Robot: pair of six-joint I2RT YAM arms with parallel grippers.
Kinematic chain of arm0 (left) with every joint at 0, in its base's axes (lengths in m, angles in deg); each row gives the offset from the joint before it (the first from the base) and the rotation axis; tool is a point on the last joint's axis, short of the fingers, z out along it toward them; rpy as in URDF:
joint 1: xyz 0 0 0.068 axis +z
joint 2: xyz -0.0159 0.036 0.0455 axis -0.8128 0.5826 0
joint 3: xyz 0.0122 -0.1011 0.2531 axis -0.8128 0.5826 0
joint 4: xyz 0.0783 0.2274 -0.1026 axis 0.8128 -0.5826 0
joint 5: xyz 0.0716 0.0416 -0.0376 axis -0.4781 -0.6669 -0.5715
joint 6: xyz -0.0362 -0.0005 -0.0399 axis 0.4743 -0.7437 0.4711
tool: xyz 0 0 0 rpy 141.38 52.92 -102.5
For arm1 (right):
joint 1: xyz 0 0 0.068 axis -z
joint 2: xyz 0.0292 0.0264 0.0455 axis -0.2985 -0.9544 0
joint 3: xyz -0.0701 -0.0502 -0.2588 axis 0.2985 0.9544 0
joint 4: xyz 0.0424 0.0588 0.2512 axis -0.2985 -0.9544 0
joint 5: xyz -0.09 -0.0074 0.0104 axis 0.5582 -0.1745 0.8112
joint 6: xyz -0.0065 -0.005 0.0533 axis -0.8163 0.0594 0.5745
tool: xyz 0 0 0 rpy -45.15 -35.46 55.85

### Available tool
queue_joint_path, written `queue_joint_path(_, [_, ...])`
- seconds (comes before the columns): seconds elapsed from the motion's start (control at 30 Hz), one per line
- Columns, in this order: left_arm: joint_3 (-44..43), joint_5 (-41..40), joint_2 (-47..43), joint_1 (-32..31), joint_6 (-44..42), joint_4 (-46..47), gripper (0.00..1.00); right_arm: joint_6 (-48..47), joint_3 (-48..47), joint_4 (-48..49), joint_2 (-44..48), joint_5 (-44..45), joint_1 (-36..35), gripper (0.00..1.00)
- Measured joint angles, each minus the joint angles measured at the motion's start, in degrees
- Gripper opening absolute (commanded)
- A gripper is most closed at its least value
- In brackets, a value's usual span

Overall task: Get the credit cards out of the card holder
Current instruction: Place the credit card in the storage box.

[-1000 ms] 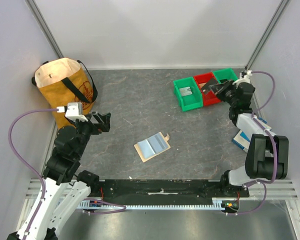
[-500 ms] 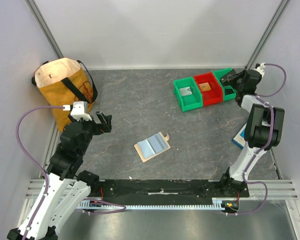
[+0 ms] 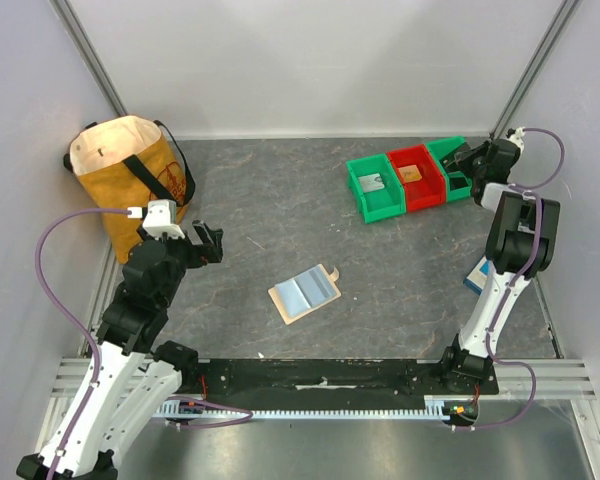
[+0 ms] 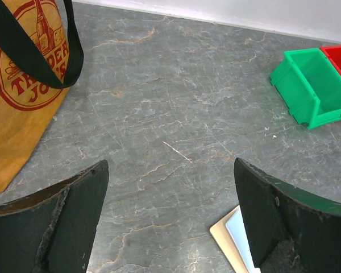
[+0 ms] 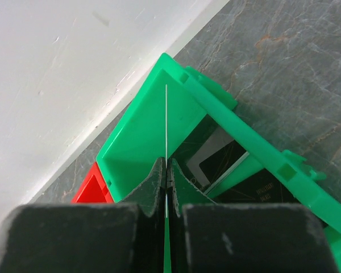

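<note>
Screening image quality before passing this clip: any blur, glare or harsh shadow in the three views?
Top external: sharp, evenly lit; the flat tan folding card holder is clear. Left wrist: grey marbled table crisp; the open left gripper is dark, little detail. Right wrist: the right gripper, shut on a thin plastic card seen edge-on as a pale line, fills the bottom; no glare.

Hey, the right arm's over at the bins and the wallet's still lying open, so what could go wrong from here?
1. The right gripper pinches a card edge-on above the rightmost green bin. If it is released crooked, it may catch the bin's wall or fall outside.
2. The card holder lies open on the table with nothing pinning it. The open left gripper is well apart from it, so the holder could slide when grabbed.
</note>
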Motion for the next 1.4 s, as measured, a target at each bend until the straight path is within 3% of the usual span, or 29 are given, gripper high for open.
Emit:
queue_joint_path(0.23, [0.0,0.4,0.1,0.4,0.0,0.0,0.95,1.9,-1.9,0.5,-3.0,-3.7,0.0,0.09])
queue_joint_path(0.33, [0.0,0.8,0.2,0.7,0.0,0.0,0.95,2.2,-2.1,0.0,-3.8,-4.2,-0.1,0.27])
queue_joint_path(0.47, [0.0,1.3,0.2,0.7,0.0,0.0,0.95,1.4,-2.3,-2.5,-3.9,-2.7,-0.1,0.43])
queue_joint_path(0.77, [0.0,1.9,0.2,0.7,0.0,0.0,0.95,-3.3,-2.5,-10.4,-1.6,3.2,-0.4,0.68])
queue_joint_path(1.13, [0.0,4.8,1.0,0.7,0.0,0.0,0.93,-11.7,-0.4,-18.7,13.5,9.9,-4.8,0.68])
queue_joint_path(1.4, [-0.5,12.0,7.3,0.9,2.4,-0.4,0.88,-16.7,9.8,-21.8,28.3,11.0,-18.1,0.63])
